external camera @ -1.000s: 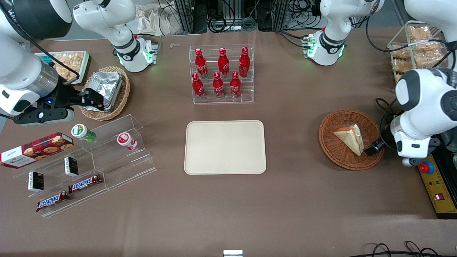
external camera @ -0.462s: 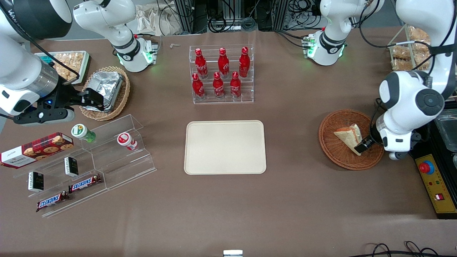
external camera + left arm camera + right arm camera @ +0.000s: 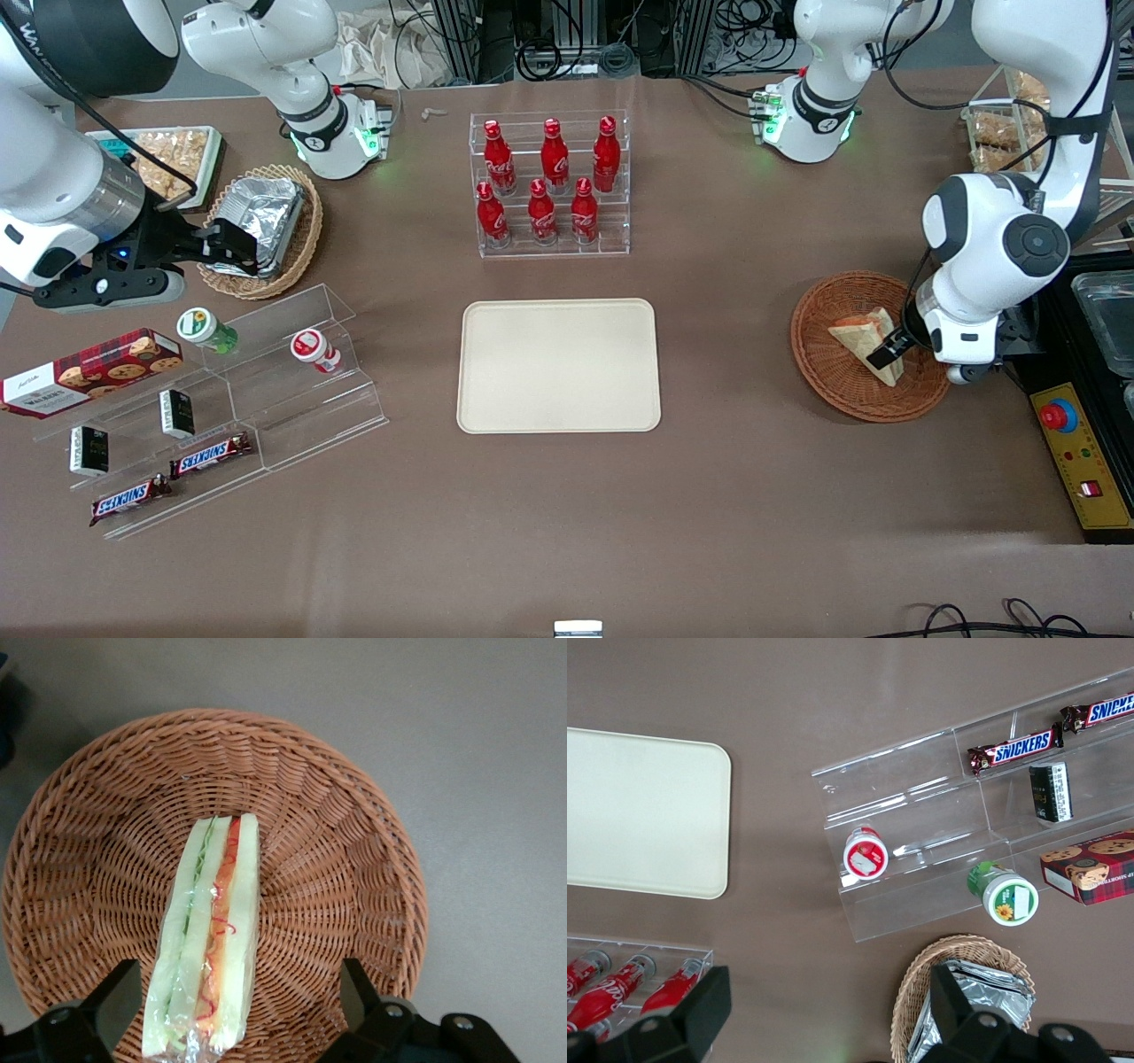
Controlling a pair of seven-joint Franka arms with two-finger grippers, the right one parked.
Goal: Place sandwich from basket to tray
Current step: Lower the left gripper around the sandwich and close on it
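Left gripper [image 3: 232, 1010] is hovering over the basket [image 3: 833, 390] at right of centre in the front frame, jaws apart, straddling the sandwich [image 3: 861, 338]. Sandwich is lying in the basket, unclamped. Tray [image 3: 558, 365] is sitting mid-desk, well apart.

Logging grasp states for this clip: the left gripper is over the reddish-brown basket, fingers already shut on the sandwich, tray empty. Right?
Not quite. The gripper is over the basket, but its fingers are open, one either side of the sandwich and apart from it, as the left wrist view shows. The tray is indeed empty.
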